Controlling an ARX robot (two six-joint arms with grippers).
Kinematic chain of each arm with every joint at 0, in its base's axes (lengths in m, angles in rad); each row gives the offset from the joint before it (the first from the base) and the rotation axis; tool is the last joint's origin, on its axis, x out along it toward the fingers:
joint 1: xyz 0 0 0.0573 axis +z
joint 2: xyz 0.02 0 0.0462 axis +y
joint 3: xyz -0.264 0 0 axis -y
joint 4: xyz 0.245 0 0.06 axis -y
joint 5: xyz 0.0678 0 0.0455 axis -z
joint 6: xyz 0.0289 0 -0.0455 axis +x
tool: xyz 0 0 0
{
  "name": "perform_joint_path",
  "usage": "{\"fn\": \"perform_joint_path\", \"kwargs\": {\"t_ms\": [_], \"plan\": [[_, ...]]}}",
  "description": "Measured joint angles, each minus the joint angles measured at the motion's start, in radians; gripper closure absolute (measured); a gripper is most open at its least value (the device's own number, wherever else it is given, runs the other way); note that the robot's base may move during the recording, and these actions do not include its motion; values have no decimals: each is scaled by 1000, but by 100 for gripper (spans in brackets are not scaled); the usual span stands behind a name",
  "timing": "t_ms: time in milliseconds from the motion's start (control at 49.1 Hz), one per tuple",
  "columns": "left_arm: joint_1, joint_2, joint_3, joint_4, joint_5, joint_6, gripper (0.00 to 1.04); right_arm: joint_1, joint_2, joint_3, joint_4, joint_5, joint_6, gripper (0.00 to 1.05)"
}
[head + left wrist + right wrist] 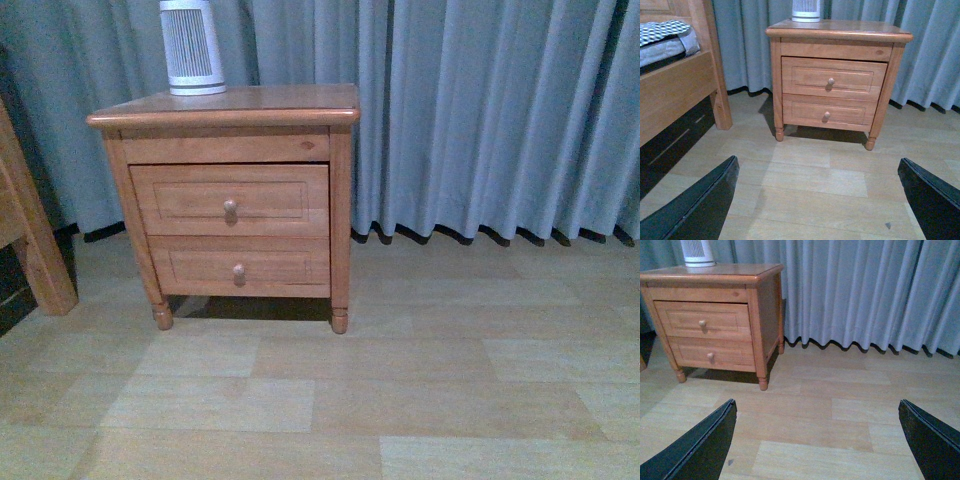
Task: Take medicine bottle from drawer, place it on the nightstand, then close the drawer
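The reddish-brown nightstand (300, 102) stands against the grey curtain. Its taller upper drawer (265, 200) has a round knob (230, 209) and is shut flush with the frame. The medicine bottle is hidden. The nightstand also shows in the left wrist view (840, 27) with the drawer (850, 79), and in the right wrist view (710, 274) with the drawer (720, 320). My left gripper (822, 205) is open and empty over the floor, well short of the nightstand. My right gripper (822, 445) is open and empty too. Neither arm shows in the front view.
A tall white ribbed cylinder (191, 47) stands on the nightstand's top at the back left. A shallower lower drawer (280, 266) sits beneath. A wooden bed frame (677, 92) with chequered bedding stands left of the nightstand. Pale wood floor (400, 380) lies in front.
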Motion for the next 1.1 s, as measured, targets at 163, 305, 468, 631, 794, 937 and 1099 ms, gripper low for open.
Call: {"fn": "perform_joint_path", "kwargs": {"t_ms": [163,305,468,631,794,937,1099], "plan": [[0,0,0,0,0,0,6,0,0,0,0,0,0,7],[0,0,0,0,0,0,6,0,0,0,0,0,0,7],[0,0,0,0,1,0,6,0,0,0,0,0,0,7],[0,1,0,0,-1,0,6,0,1,0,0,0,0,7],[107,341,210,-323,253,-150,6,0,1,0,0,0,0,7],[129,602,397,-148,256,-159,6,0,1,0,0,0,0,7],[74,887,552,119,161,-120,6,0,1,0,0,0,0,7]]}}
